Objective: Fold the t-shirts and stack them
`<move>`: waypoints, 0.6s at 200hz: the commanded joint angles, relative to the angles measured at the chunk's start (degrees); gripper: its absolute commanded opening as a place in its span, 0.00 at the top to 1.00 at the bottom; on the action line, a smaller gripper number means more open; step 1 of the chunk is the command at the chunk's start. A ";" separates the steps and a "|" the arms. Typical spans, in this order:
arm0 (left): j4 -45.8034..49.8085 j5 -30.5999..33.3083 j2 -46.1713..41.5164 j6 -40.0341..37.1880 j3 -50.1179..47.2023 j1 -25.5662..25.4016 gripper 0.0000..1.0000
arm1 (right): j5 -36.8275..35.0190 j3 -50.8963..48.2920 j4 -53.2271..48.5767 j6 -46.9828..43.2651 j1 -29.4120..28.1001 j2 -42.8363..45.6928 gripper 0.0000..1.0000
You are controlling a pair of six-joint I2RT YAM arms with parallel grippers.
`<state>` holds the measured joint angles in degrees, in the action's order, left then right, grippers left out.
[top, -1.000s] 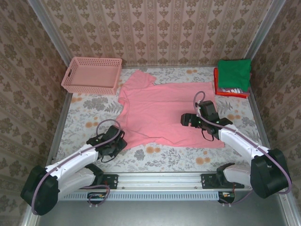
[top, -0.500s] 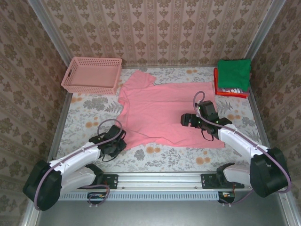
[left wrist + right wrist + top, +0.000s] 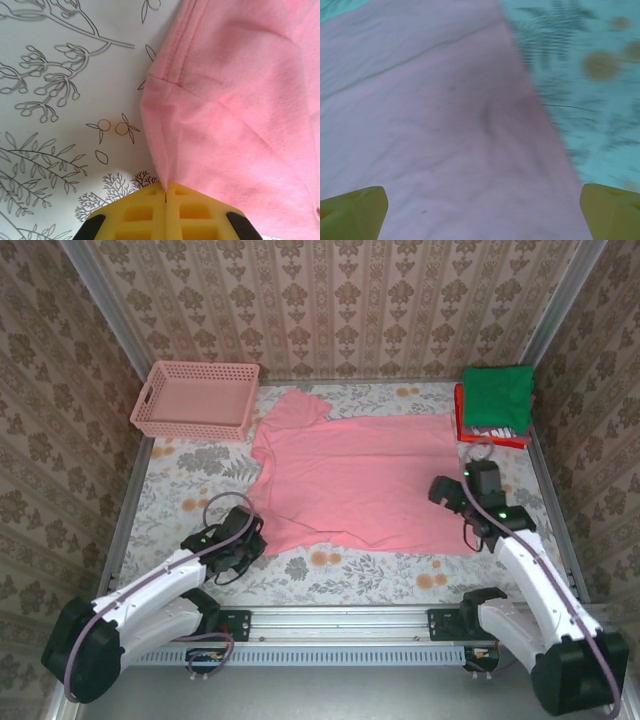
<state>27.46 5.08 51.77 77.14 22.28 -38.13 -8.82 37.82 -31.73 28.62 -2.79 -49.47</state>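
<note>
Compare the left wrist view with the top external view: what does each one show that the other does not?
Left wrist view: the yellow pads of the left end effector closed on a corner of the pink t-shirt, and the hem stitching up close. Top external view: the whole shirt spread flat, the pink basket, the folded green shirt on its stack, and the right end effector over the shirt's right edge. Shared: the pink t-shirt, the left end effector at its near left corner, and the floral table cover.
</note>
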 commanded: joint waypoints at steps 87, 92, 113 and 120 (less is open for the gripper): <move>3.00 3.26 0.95 -1.30 2.81 1.40 1.00 | 12.57 -9.08 -10.92 16.46 18.30 -4.15 0.49; 2.80 3.27 0.98 -1.21 2.75 1.39 1.00 | 12.87 -9.39 -10.48 16.49 18.58 -4.46 0.51; 2.34 3.27 1.26 -0.81 2.57 1.48 1.00 | 13.30 -10.04 -9.20 16.15 18.87 -6.58 0.55; 2.26 3.36 1.38 -0.85 2.55 1.48 1.00 | 13.27 -10.13 -8.66 16.04 19.00 -7.30 0.56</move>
<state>28.69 6.94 52.58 76.73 23.77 -37.04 2.02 28.51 -42.17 43.51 15.66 -55.00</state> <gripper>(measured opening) 0.047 0.451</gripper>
